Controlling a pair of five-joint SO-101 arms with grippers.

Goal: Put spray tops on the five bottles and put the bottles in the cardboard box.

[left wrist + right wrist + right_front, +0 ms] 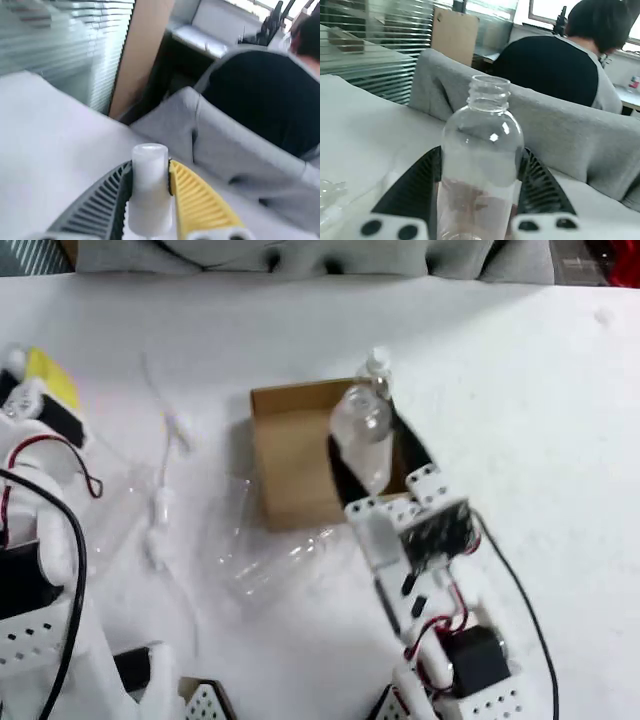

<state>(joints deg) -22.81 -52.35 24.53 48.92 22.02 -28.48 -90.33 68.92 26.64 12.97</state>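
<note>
- We are recording the right gripper (481, 152) clamping a clear bottle (481, 170) by its body, with one black finger pressing on each side. The neck is standing open, with no spray top on it.
- From the high view, we are noting this bottle and gripper (375, 445) hanging over the right side of the cardboard box (290, 460). The box is sitting near the middle of the desk (520, 390).
- We are finding the left gripper (150, 167) squeezing a white spray top (148, 200) between its grey and yellow fingers, over the desk's left side.
- We are logging two loose spray tops (163, 508) lying left of the box.
- We are also logging a loose clear bottle (265, 560) lying on its side, just off the box's near left corner.
</note>
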